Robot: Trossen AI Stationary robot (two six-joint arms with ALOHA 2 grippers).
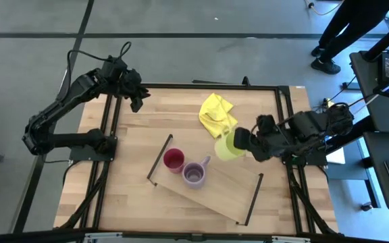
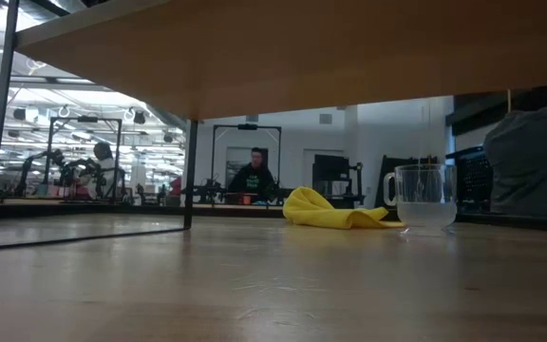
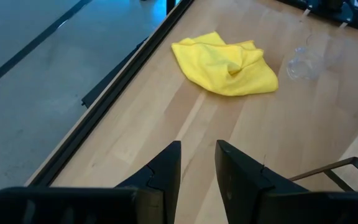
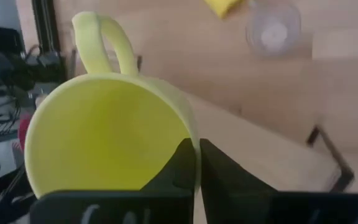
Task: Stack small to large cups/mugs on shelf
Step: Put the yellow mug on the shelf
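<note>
The shelf (image 1: 211, 185) is a light-wood board with black end rails, lying slantwise on the table. A red cup (image 1: 173, 160) and a purple mug (image 1: 194, 174) stand on its left part. My right gripper (image 1: 243, 140) is shut on the yellow-green mug (image 1: 228, 147) and holds it in the air over the shelf's far edge. The clear glass tumbler (image 3: 303, 62) stands on the tabletop beside the yellow cloth; it also shows as the tumbler (image 2: 424, 195) in the low view. My left gripper (image 3: 197, 168) hovers open over the table's far left corner, with nothing between its fingers. My right gripper pinches the mug's wall at the rim (image 4: 196, 146), one finger inside the mug (image 4: 182, 165) and one outside (image 4: 216, 168). The fingers come slanting down from the table's right side. The handle (image 4: 104, 43) is about a quarter of the way round the rim from the fingers. The mug hangs lifted clear, mouth toward the wrist.
A crumpled yellow cloth (image 1: 216, 113) lies at the far middle of the table. Black frame rails (image 1: 107, 169) run along both table sides. A person's legs (image 1: 346, 34) stand beyond the far right corner; another person (image 2: 254, 176) sits in the room behind.
</note>
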